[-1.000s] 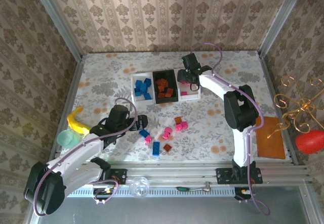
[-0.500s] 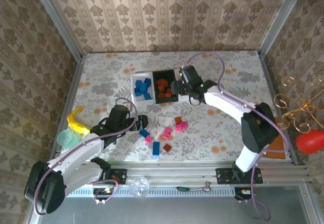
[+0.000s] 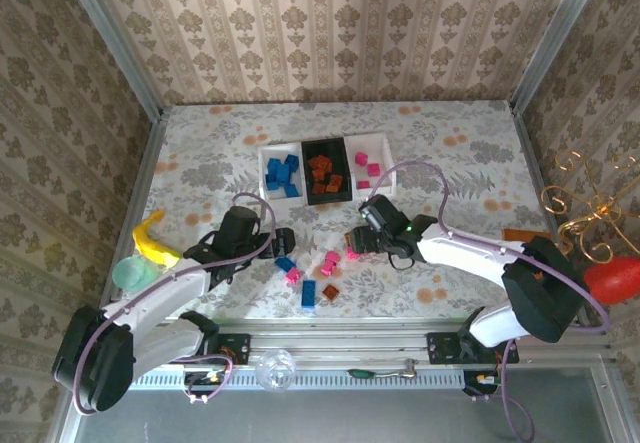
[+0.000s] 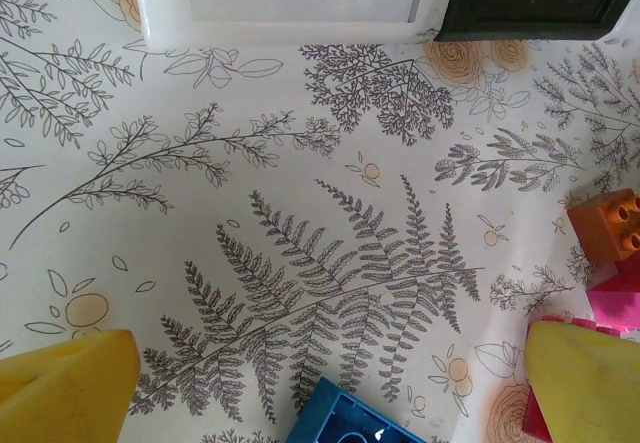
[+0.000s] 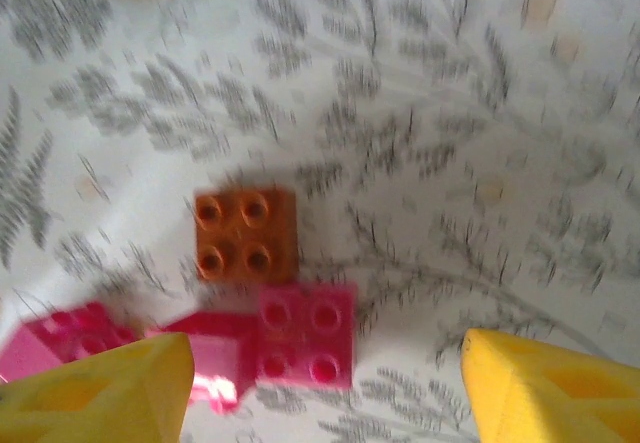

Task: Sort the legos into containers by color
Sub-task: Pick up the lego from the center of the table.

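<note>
Right gripper [image 3: 362,242] hangs spread over a pink-and-orange cluster of legos, and left gripper [image 3: 277,241] waits spread near a blue one.

In your right wrist view, the yellow fingertips [image 5: 95,388] stand wide apart and hold nothing. Between them lies a pink brick [image 5: 305,335] touching an orange brick [image 5: 246,235], so the wide spread is probably meant to close on the pink one alone. In your left wrist view, a blue brick [image 4: 345,425] sits at the bottom edge between that gripper's open fingers, which looks like a line-up for a pick. Farther back on the surface [image 3: 450,163] stand three joined containers. The left white tray [image 3: 263,176] holds blue, the black tray [image 3: 306,163] holds orange-brown, and the right white tray [image 3: 390,168] holds pink. Several legos lie loose near the arms, so you appear partway through sorting.
</note>
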`<state>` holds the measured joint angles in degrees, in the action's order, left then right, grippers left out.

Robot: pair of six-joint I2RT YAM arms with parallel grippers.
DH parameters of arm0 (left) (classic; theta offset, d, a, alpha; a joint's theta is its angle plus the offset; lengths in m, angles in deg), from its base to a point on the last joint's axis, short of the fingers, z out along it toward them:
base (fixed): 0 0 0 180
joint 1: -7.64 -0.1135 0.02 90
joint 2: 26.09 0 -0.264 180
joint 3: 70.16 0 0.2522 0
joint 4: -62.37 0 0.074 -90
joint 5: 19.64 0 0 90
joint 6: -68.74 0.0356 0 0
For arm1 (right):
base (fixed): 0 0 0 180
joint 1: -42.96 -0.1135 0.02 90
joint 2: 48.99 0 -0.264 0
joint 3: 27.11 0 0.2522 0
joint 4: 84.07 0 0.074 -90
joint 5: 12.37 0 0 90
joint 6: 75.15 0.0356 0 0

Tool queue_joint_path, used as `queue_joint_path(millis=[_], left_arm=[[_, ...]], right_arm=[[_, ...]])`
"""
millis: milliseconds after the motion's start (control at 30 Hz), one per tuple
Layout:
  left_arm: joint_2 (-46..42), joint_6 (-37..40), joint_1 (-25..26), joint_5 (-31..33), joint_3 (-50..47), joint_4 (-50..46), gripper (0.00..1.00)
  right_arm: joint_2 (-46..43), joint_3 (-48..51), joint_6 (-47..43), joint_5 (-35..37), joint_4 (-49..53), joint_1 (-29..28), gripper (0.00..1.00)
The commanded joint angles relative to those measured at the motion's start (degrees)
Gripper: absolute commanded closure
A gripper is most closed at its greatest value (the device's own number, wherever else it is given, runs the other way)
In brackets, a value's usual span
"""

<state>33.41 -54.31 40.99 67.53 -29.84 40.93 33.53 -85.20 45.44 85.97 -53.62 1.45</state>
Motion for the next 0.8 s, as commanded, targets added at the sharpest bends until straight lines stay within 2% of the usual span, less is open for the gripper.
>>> queue_joint_path(millis=[0, 233, 500, 767], left_arm=[[0.22, 0.02, -0.21, -0.95, -1.05, 1.83, 0.0], [0.17, -0.51, -0.3, -1.26, -1.86, 2.36, 0.0], [1.09, -1.04, -0.3, -1.47, -1.95, 3.46, 0.0], [-0.21, -1.13, -0.38, -1.32, -2.46, 2.59, 0.0]], right_arm=[[-0.62, 2.45, 3.02, -1.68, 2.12, -1.78, 0.27], [0.93, 5.66, 4.35, -2.47, 1.62, -4.16, 0.27], [4.18, 3.12, 3.0, 0.59, -2.16, -4.32, 0.27], [9.07, -2.16, 0.96, 5.96, -1.87, -4.2, 0.37]])
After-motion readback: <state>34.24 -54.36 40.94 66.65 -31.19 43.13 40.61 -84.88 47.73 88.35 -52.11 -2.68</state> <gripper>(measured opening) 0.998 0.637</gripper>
